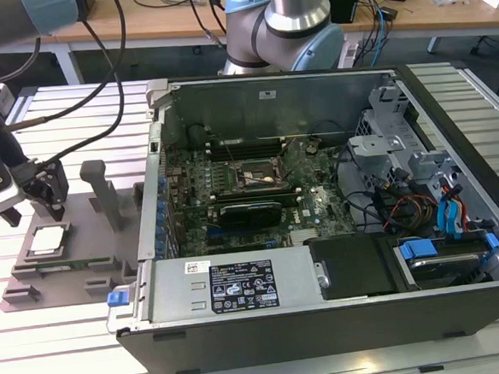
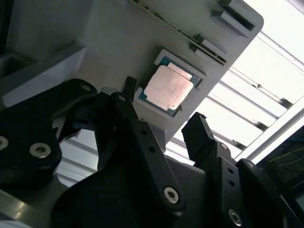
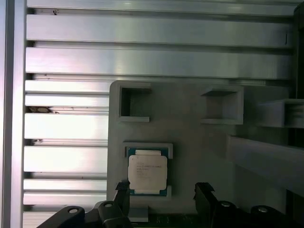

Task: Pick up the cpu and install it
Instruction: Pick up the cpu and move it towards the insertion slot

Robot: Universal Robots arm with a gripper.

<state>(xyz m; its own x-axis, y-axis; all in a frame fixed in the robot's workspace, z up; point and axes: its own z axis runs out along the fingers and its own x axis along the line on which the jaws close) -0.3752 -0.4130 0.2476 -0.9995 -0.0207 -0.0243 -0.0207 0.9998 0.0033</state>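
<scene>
The cpu (image 1: 48,240) (image 2: 168,87) (image 3: 147,172) lies flat, metal top up, in a shallow square pocket of the grey fixture tray (image 1: 100,249) (image 3: 190,133), toward the tray's end away from the computer case (image 1: 326,306). The gripper (image 1: 35,210) (image 2: 162,102) (image 3: 162,187) hangs just above it, fingers spread wide either side of the pocket and gripping nothing. The tips do not touch the tray. The case lies open on the slatted table (image 1: 55,346), with the motherboard (image 1: 250,195) inside.
</scene>
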